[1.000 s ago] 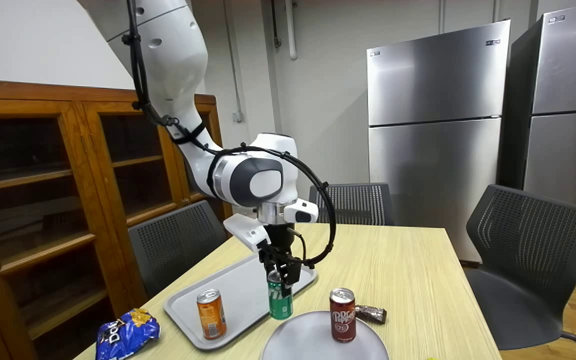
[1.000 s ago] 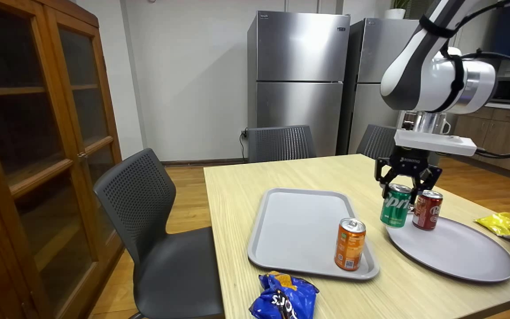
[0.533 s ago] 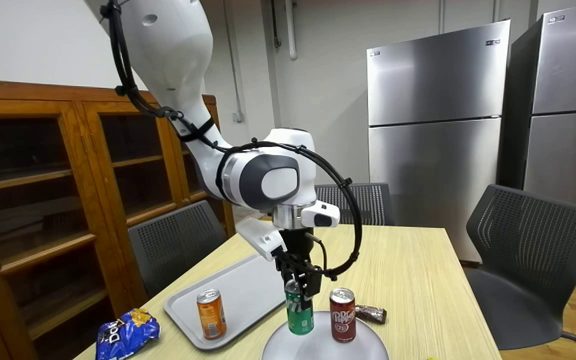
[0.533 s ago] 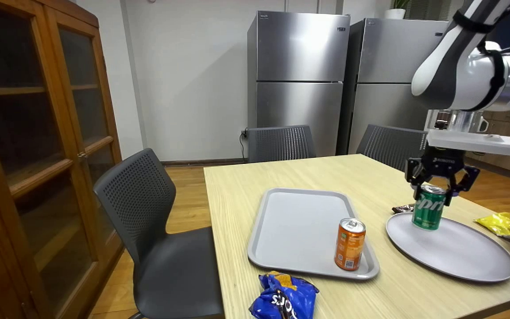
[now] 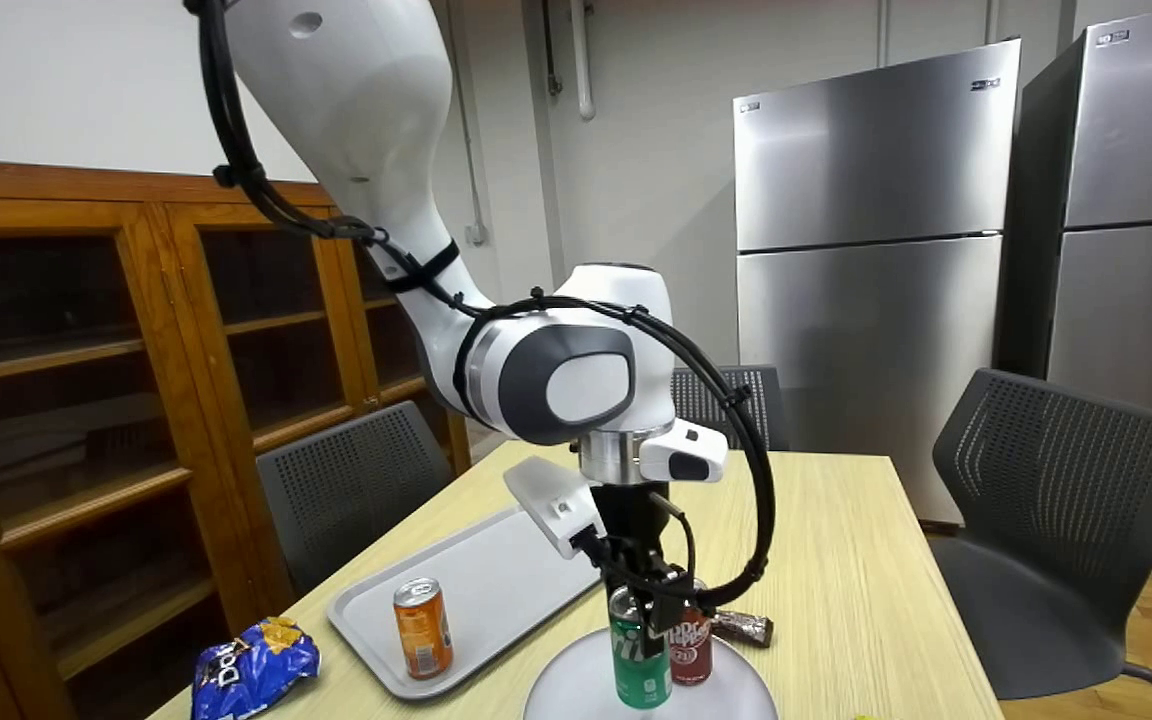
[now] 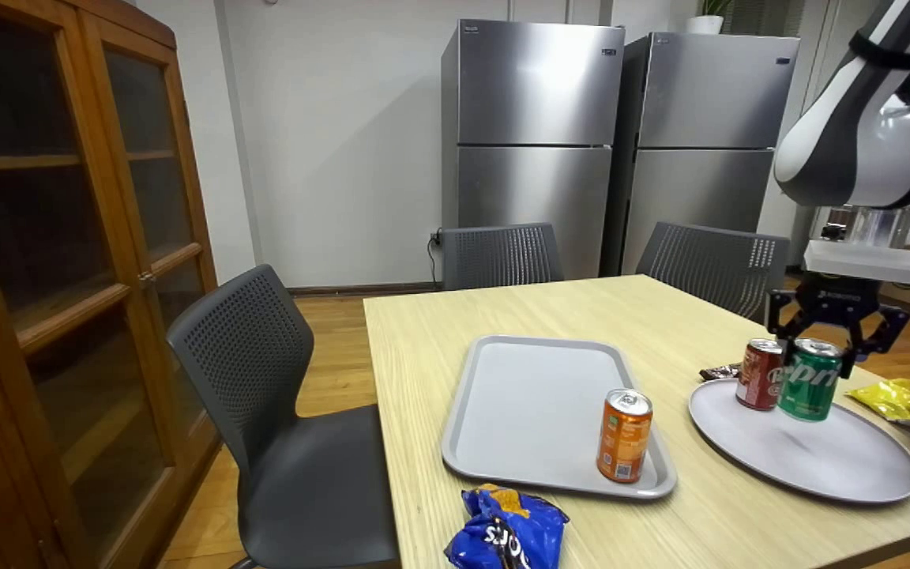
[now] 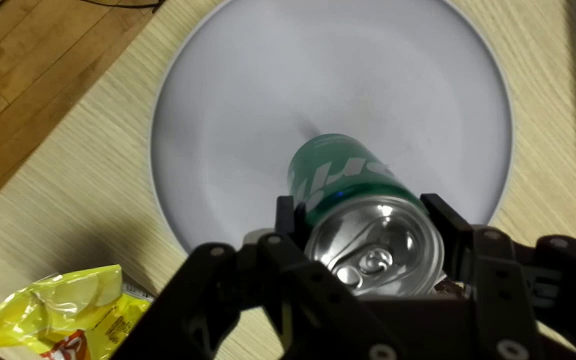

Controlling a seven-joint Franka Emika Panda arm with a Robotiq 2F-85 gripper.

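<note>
"What surrounds your end effector point(image 6: 817, 357), largest first?"

"On my remote feeds, a wooden cabinet point(image 5: 171, 300) with glass-paned doors and a tall steel refrigerator point(image 5: 871, 250) stand well away from the end effector. Beneath it spreads a pale worktop point(image 6: 455, 316). Near it, in both exterior views, lies a gray rectangular tray point(image 6: 534, 403); directly below it is a round gray plate point(image 6: 826, 466). The end effector is black and points downward, and I have its two fingers point(image 7: 445, 217) parted by just a can's width. A blue snack bag point(image 5: 256, 668) lies well apart from it, and a yellow snack bag point(image 6: 909, 403) lies near it, beside the plate."

"And what does it hold?"

"A green Sprite can point(image 6: 809, 391). In the wrist view I see one finger against each side, near the top, with the lid facing me. The can is over the plate; I cannot tell whether its base touches. Just beside the end effector, a dark red Dr Pepper can point(image 6: 759, 375) stands upright on the plate; I cannot tell whether it touches the green one. An orange can point(image 6: 626, 436) stands upright on the tray, well apart from the end effector. Smallest, a brown wrapped bar point(image 5: 743, 627) lies on the worktop near the end effector, close to the plate's edge."
</note>
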